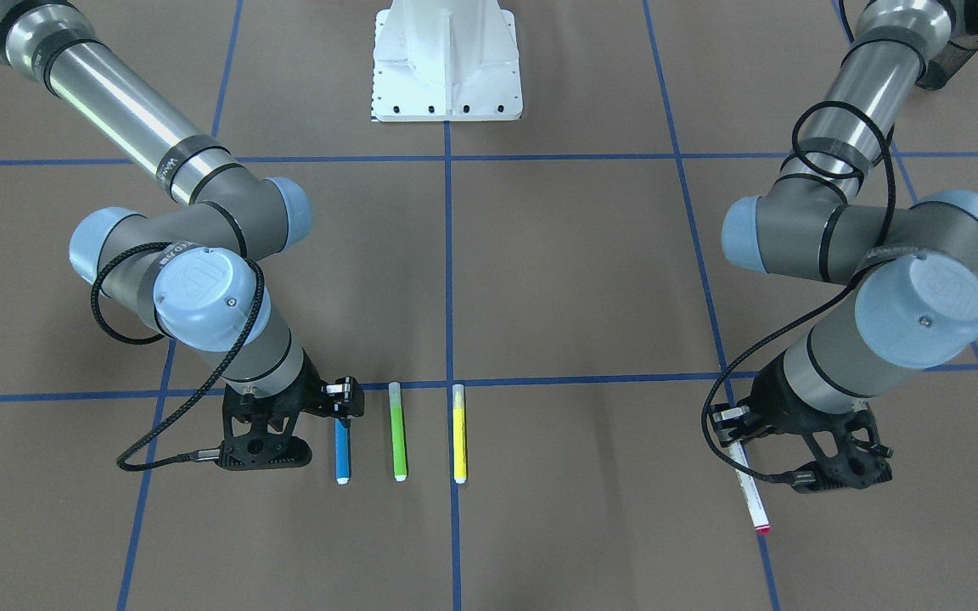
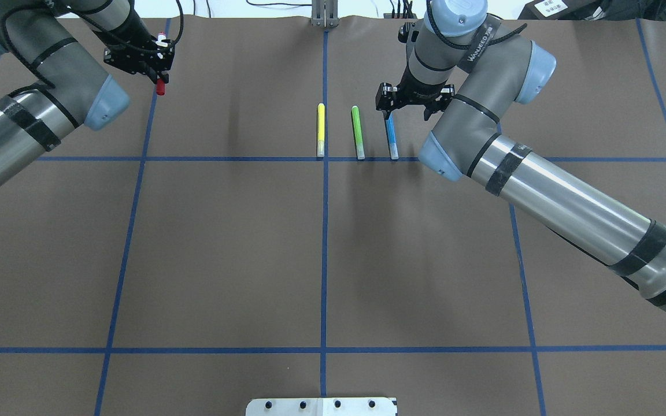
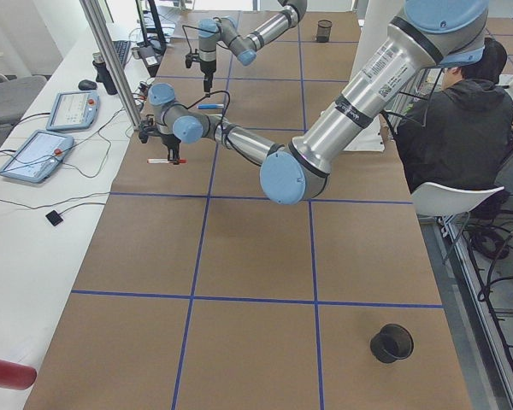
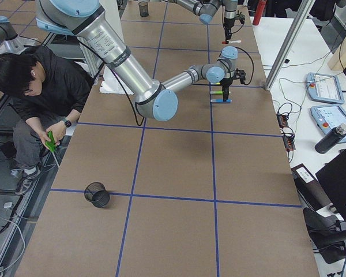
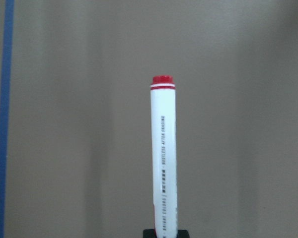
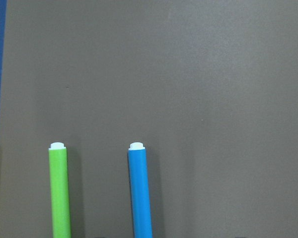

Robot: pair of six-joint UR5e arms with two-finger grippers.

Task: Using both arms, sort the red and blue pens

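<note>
Since barrels look slim, handling: probably light, stiff, slippery; pinch mid-barrel.
Red pen [image 5: 163, 158]: pinched by left gripper [image 2: 159, 65], near worktop's [image 2: 223, 260] far-left corner.
Blue pen [image 6: 140, 193]: flat near far edge; right gripper [image 1: 343, 404] spread over it.

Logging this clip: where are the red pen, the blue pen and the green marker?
red pen [image 1: 750, 490], exterior front-facing view, on the middle of its white barrel.
blue pen [image 1: 342, 454], exterior front-facing view, on the middle of its blue barrel.
green marker [image 1: 397, 433], exterior front-facing view, on the middle of its green barrel.
</note>
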